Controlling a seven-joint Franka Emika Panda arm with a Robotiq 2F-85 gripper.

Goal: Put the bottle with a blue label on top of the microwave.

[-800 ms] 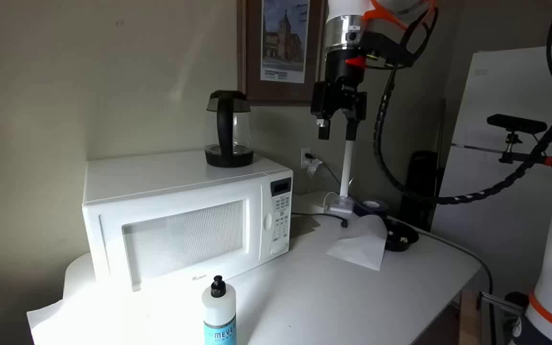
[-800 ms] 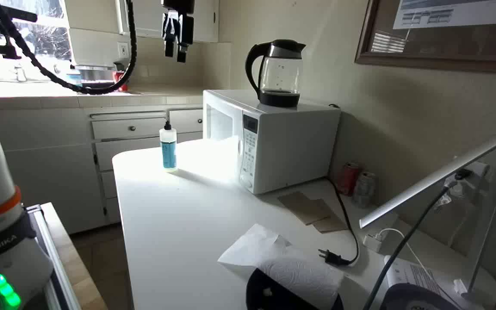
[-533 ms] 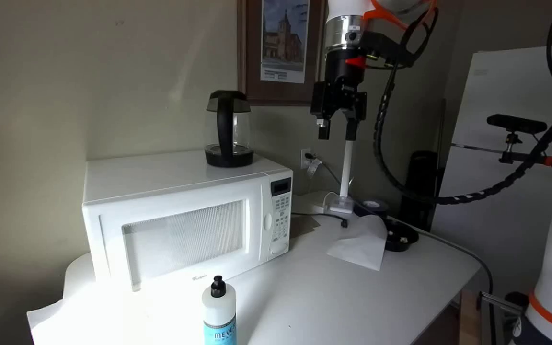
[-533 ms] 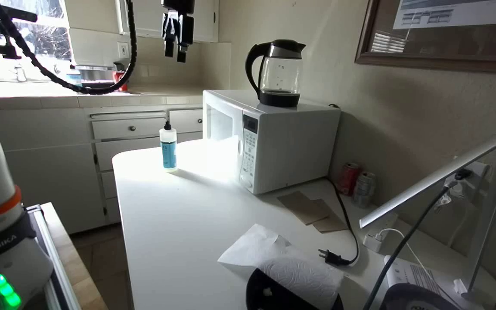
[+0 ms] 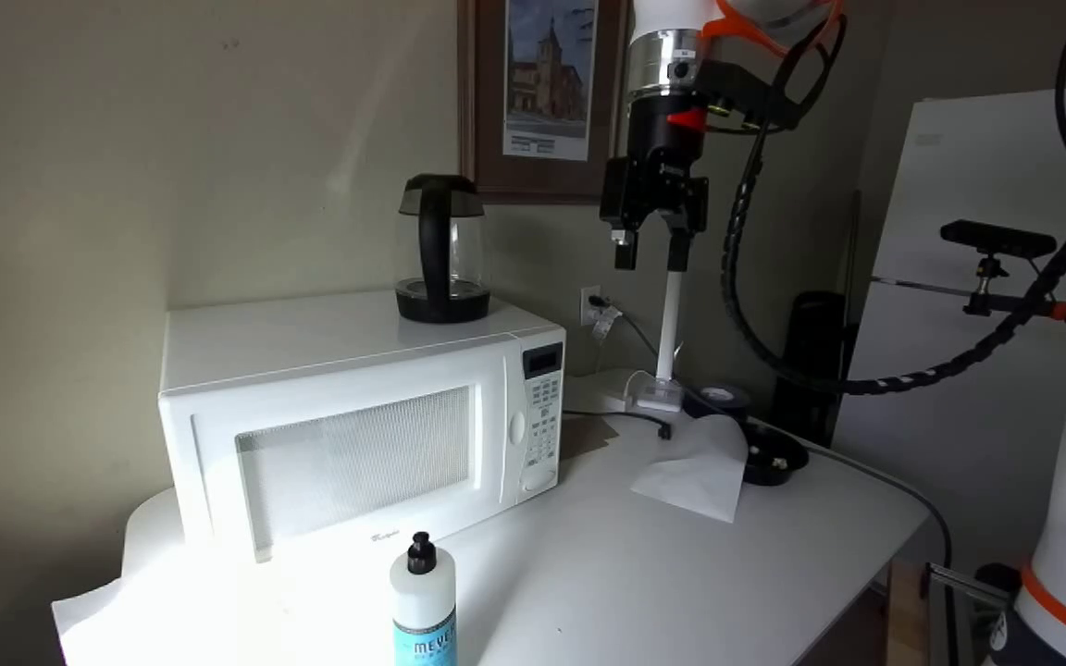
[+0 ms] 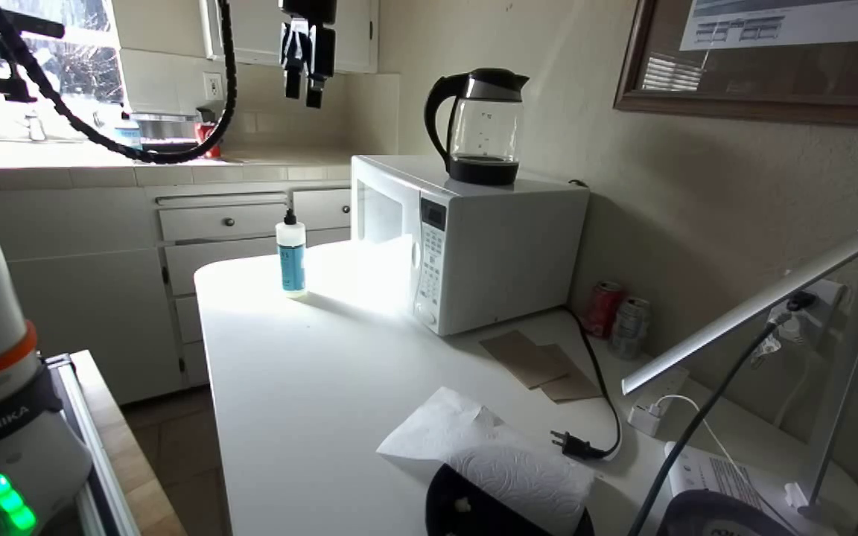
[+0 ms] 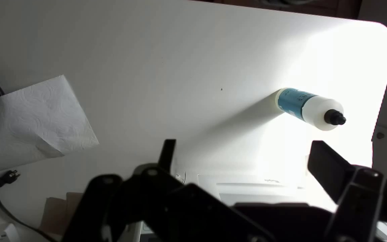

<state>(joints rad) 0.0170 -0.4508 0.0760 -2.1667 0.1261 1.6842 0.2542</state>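
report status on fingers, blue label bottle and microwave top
Fingers open, nothing held. Blue-label bottle upright on table. Possible obstacle: kettle standing on microwave.

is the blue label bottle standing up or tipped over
Upright: in an exterior view the bottle stands on the table, black cap on top.

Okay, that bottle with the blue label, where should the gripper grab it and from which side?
Probably grip the bottle by its pale upper body, above the label, coming from directly above: it stands upright, its slim rounded sides suit a pinch, and the open gripper points down.
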